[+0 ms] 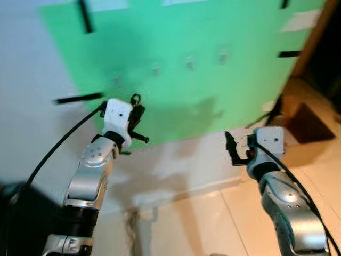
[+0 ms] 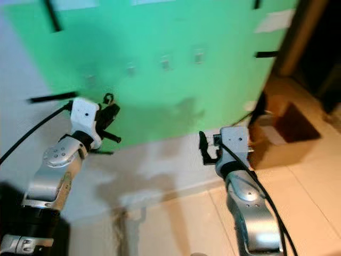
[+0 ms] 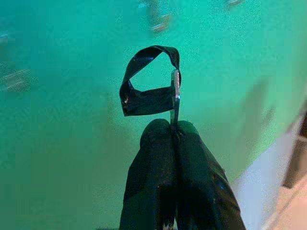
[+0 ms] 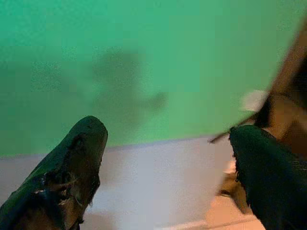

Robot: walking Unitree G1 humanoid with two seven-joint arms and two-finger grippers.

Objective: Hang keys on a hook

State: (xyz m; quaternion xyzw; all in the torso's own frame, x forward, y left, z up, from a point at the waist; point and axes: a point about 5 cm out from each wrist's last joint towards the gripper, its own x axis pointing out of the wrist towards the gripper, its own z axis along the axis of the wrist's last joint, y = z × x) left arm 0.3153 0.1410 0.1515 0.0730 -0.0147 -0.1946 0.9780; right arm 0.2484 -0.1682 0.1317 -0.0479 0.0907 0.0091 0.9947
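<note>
- The key (image 3: 175, 98) is pinched between the two black fingers (image 3: 153, 163) of my left tool (image 1: 137, 118), its thin metal blade edge-on and sticking out past the fingertips.
- A black loop (image 3: 146, 81) hangs off the key's end, open in the middle and standing above the fingertips.
- My left tool is closed on the key and raised in front of the green panel (image 1: 213, 96) on the wall, toward the panel's lower left part.
- A row of small pale hooks (image 1: 189, 63) is fixed across the middle of the green panel, climbing slightly toward its right side; the nearest hook (image 1: 116, 80) sits just above and left of the loop, apart from it.
- My right tool (image 1: 233, 149) is lifted near the panel's lower edge, well apart from the key, its two fingers (image 4: 76, 163) spread wide with nothing between them.
- Black tape strips (image 1: 78, 98) hold the panel at its edges, one just left of my left tool.
- Below the panel is white wall (image 1: 176, 160), then pale floor tiles (image 1: 213, 224).
- A brown cardboard box (image 1: 306, 120) stands on the floor past the panel's lower right corner.
</note>
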